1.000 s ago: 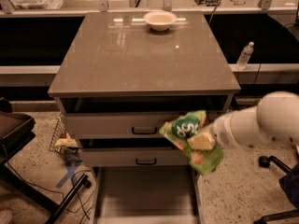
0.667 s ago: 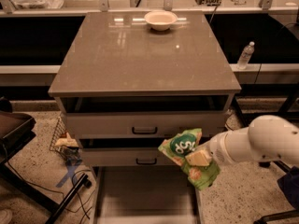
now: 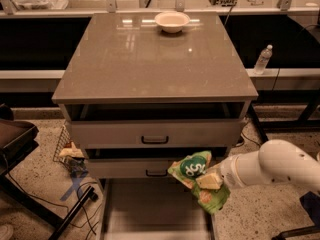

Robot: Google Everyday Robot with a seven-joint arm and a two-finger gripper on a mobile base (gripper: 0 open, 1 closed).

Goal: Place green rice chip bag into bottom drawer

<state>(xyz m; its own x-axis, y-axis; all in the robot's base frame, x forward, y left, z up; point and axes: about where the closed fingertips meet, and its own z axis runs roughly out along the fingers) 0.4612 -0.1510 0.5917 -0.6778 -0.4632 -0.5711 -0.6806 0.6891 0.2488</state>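
The green rice chip bag (image 3: 198,180) is light green with a dark-green round logo and orange-yellow patches. It hangs in the air at the right side of the pulled-out bottom drawer (image 3: 150,211), over its right rail. My gripper (image 3: 214,180) comes in from the right on a white arm and is shut on the bag's right side. The bottom drawer is a wide pale tray below the two grey-fronted drawers. The bag hides part of the gripper.
A white bowl (image 3: 172,21) sits at the back of the brown cabinet top (image 3: 155,59). A water bottle (image 3: 263,59) stands on the ledge at right. A wire basket (image 3: 67,151) and black stand legs (image 3: 70,211) are on the floor at left.
The arm and the bag have moved down and slightly left, from level with the middle drawer front to just over the open bottom drawer's right side.
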